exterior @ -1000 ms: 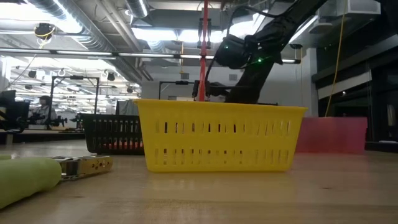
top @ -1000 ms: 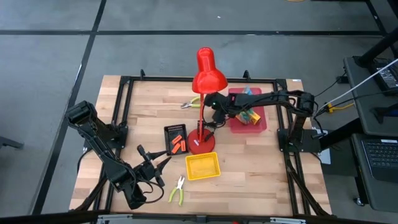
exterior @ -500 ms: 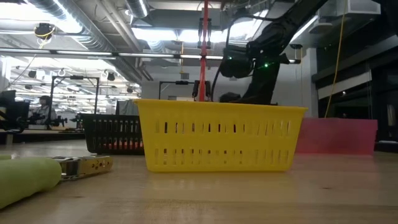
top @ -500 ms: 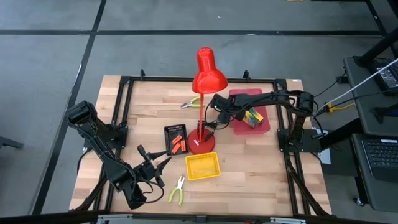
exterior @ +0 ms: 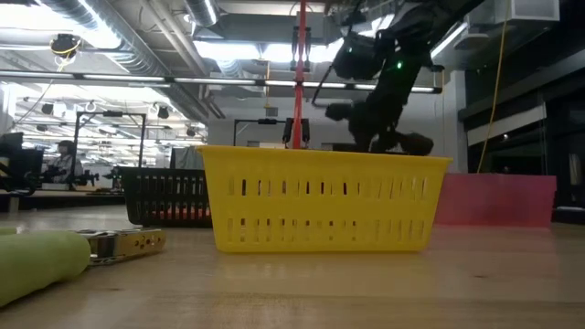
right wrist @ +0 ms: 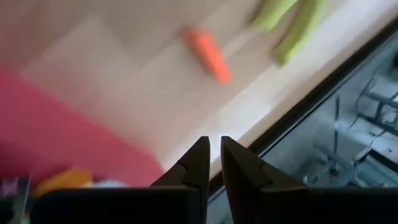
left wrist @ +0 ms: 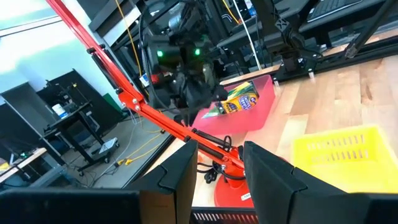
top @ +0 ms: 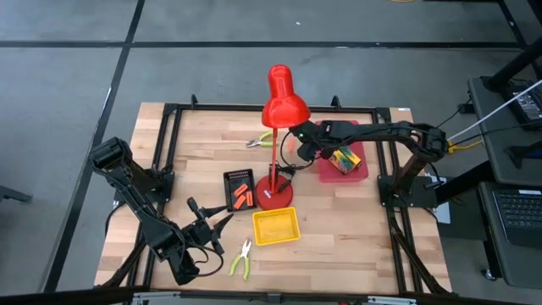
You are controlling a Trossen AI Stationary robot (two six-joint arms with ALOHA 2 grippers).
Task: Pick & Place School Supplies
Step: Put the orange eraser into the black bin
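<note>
You have three trays on the table (top: 339, 212). The pink tray (top: 360, 172) sits on the right side, and it holds the crayon boxes (top: 342, 158), their yellow and green packs lying against one another; you cannot count them exactly from above. The black tray (top: 229, 183) sits left of the red desk lamp (top: 282, 102) base and holds several orange pieces (top: 243, 194). The yellow tray (top: 275, 226) lies in front of the lamp base, and nothing shows inside it.

Your right gripper (top: 298, 146) hangs above the table just left of the pink tray, beside the lamp's stem. Its fingers (right wrist: 200, 163) are nearly closed, a thin gap between them, and they grasp nothing. In its wrist view one loose orange piece (right wrist: 208, 54) lies on the bare wood, near the green handles of a pair of pliers (right wrist: 292, 22). From above, those pliers (top: 260, 140) lie at the far side of the table, behind the lamp.

Your left gripper (top: 213, 222) waits at the near left of the table, jaws parted and empty. The second pliers (top: 243, 259) lie just to its right, in front of the yellow tray.
</note>
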